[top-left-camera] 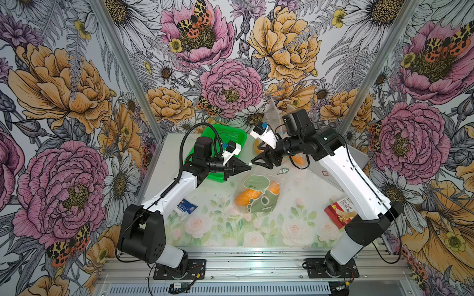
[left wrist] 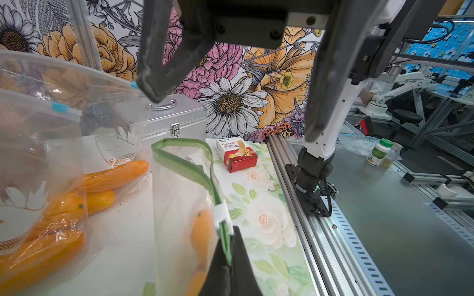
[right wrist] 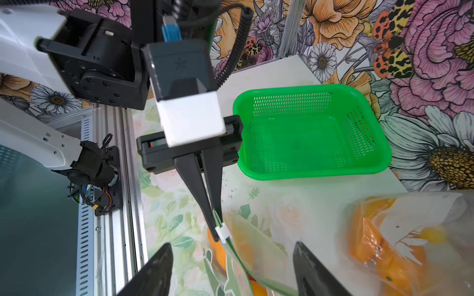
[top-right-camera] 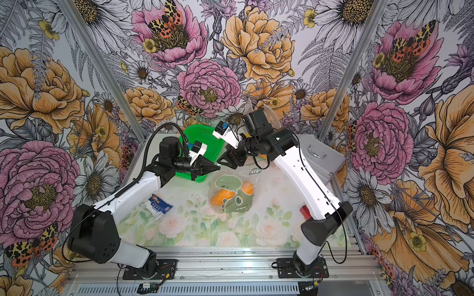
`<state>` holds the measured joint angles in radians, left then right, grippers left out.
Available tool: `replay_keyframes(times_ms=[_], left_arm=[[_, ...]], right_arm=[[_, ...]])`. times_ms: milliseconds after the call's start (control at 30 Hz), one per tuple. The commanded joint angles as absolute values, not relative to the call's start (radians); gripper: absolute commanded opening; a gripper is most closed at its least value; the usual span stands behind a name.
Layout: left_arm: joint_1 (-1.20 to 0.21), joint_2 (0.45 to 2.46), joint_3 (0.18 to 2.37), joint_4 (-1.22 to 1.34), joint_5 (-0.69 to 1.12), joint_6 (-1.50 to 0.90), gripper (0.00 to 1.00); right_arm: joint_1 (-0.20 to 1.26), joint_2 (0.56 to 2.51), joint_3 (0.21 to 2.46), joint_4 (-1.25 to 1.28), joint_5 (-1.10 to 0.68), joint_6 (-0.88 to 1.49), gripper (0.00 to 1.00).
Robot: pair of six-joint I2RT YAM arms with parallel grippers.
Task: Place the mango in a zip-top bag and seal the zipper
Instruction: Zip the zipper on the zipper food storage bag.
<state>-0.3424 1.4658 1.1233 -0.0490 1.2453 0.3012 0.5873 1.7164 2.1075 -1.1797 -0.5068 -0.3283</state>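
Nearest the arm bases, a small blue-and-white foil packet [top-right-camera: 159,205] lies on the floral-printed tabletop [top-left-camera: 230,230] beside the left arm. A red cardboard bandage box [top-left-camera: 338,211] lies by the right arm, well apart from the packet. Between them, farther in, is the clear zip-top bag printed with a green cartoon dinosaur [top-left-camera: 259,197]. The orange mango [top-left-camera: 245,197] is inside it and shows through the plastic in both top views. The bag's top edge is lifted towards the two grippers, which meet nose to nose above it. The left gripper [left wrist: 230,256] is closed, pinching the bag's green zipper strip [left wrist: 179,159], with the white plastic slider [left wrist: 221,214] just beyond its fingertips. Past the slider the two sides of the strip spread into an open loop, so the mouth is unsealed there. The right gripper [right wrist: 232,244] has its jaws apart, one on each side of the slider and strip, and grips nothing. Behind the left gripper sits a bright green perforated plastic basket [right wrist: 307,89] with nothing visible inside. Behind the right gripper are other clear plastic bags holding orange fruit [left wrist: 38,179], one with a blue slider. Near them, at the tabletop's far right, is a silver metal case with a handle and latch [top-right-camera: 320,156]. Flower-patterned walls close the space behind and at both sides.
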Motion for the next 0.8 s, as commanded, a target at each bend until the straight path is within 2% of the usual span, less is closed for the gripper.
replay_keyframes(times_ms=[0, 233, 300, 500, 667, 767], left_arm=[[-0.331, 1.428, 1.11, -0.047, 1.244, 0.293, 0.0], [-0.329, 1.431, 1.101, -0.047, 1.259, 0.296, 0.0], [-0.33, 1.434, 1.104, -0.047, 1.262, 0.295, 0.0], [-0.33, 1.433, 1.107, -0.047, 1.26, 0.296, 0.0], [-0.325, 1.433, 1.109, -0.049, 1.254, 0.296, 0.0], [-0.321, 1.43, 1.108, -0.047, 1.257, 0.297, 0.0]], right_arm=[[0.58, 1.762, 2.178, -1.265, -0.539, -0.354, 0.74], [0.578, 1.824, 2.207, -1.363, -0.539, -0.354, 0.74], [0.579, 1.84, 2.214, -1.368, -0.766, -0.636, 0.3], [0.58, 1.883, 2.257, -1.373, -0.831, -0.637, 0.2], [0.586, 1.905, 2.277, -1.374, -0.824, -0.628, 0.17], [0.586, 1.907, 2.27, -1.377, -0.805, -0.626, 0.19]])
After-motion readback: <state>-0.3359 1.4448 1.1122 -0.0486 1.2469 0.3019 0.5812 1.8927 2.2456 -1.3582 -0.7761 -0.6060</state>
